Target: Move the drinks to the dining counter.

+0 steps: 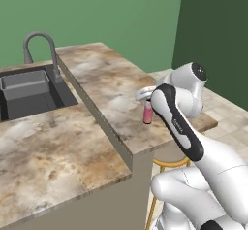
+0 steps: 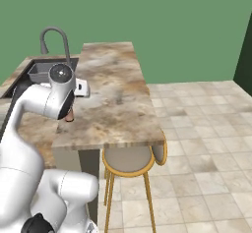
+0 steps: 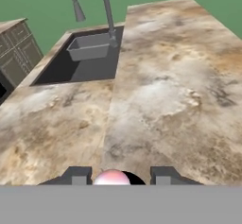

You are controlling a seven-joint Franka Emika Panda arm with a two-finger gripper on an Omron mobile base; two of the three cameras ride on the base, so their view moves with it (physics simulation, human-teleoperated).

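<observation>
We see the long beige-brown marbled stone dining counter (image 1: 111, 86) as the largest thing here — a raised slab with cloudy rust and grey veining and a squared, thick edge, running away toward the flat green wall (image 1: 121, 15). Beside it, one step lower, lies the matching marbled worktop (image 1: 43, 151), into which a dark rectangular sink basin (image 1: 34, 93) is set, with a lighter grey tub inside it. A grey arched gooseneck faucet (image 1: 41, 42) stands at the sink's edge next to the slab. Under the slab's overhang sits a round stool with a gold frame and a pale grey seat (image 2: 127, 159), on a pale square-tiled floor (image 2: 206, 143).

The slim small pink bottle (image 1: 147, 113) stands upright on the dining counter, near its lower-worktop edge at the near end. The two-finger gripper (image 3: 112, 175) is above it; in the hand view the bottle's rounded pink top lies between the dark fingertips (image 3: 77, 175) — set apart, not yet closed on the bottle.
</observation>
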